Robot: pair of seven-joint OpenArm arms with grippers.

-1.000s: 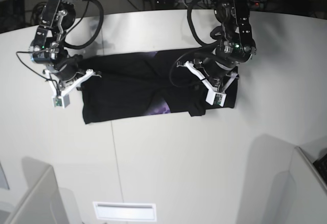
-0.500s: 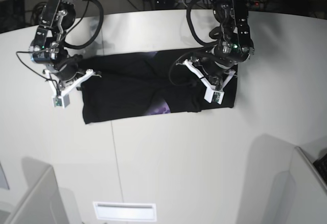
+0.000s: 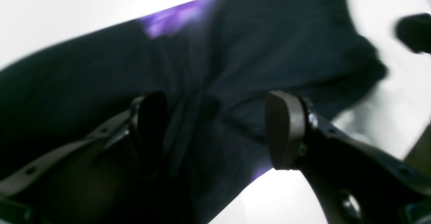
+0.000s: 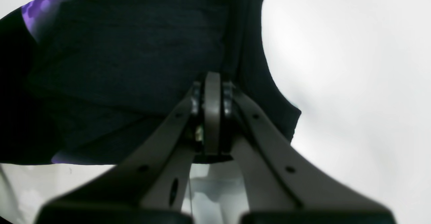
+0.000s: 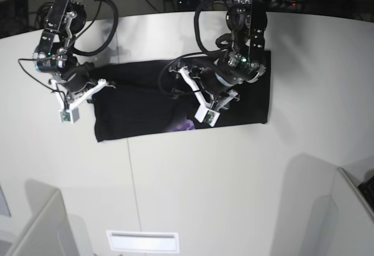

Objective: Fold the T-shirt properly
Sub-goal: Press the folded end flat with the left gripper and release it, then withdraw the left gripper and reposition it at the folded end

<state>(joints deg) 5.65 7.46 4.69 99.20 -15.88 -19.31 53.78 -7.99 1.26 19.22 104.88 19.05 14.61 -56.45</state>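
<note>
T-shirt [image 5: 140, 101], black, lies flat as a wide band across the far half of the white desk [image 5: 234, 174]; its long axis runs side to side in the base view. Its right end in that view is a smooth rectangular panel reaching a straight edge; the middle is rumpled, with a small patch of purple print [image 5: 186, 125] showing at the near hem. Left wrist view: dark cloth fills most of the frame, creased into a ridge between the fingers, purple print blurred at the far edge, white desk beyond. Left end effector [image 3: 215, 129] hangs over the shirt's middle with its two fingers spread wide apart, cloth visible between them, nothing pinched. In the base view this arm [image 5: 245, 28] reaches in from the far edge, on that view's right. Right end effector [image 4: 212, 116] sits at the shirt's other end, on the base view's left; its fingers are pressed together, with the black cloth edge right at the tips, though whether fabric is caught between them cannot be told. Right wrist view: shirt across the left and centre, a sliver of purple, bare desk to the right.
</note>
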